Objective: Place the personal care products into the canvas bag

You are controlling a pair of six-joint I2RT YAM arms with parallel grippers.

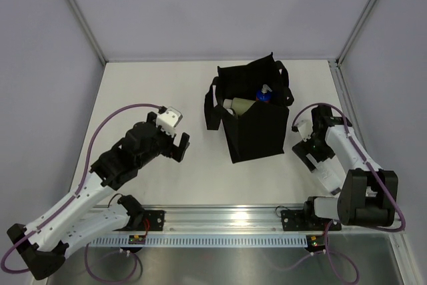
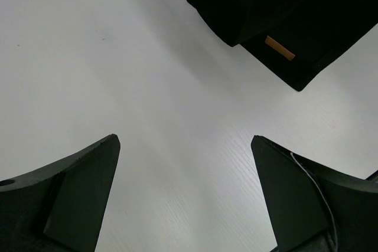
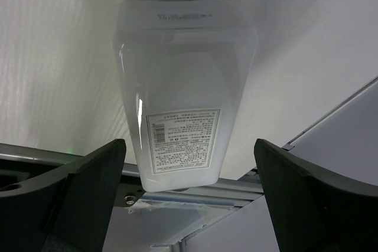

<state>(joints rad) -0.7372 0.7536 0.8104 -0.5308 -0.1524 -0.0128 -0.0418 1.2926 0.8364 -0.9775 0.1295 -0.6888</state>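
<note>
The flat white bottle (image 3: 183, 87) looks light, stiff and slick; pinch its narrow sides. The right end effector (image 3: 189, 146) gapes facing it; the left end effector (image 2: 184, 140) is open and empty.

Canvas bag (image 1: 257, 125) mid-table, bottles (image 1: 241, 105) inside; flat bottle (image 3: 183, 87) on the table (image 1: 153, 85) under the right gripper (image 3: 189, 146)
</note>
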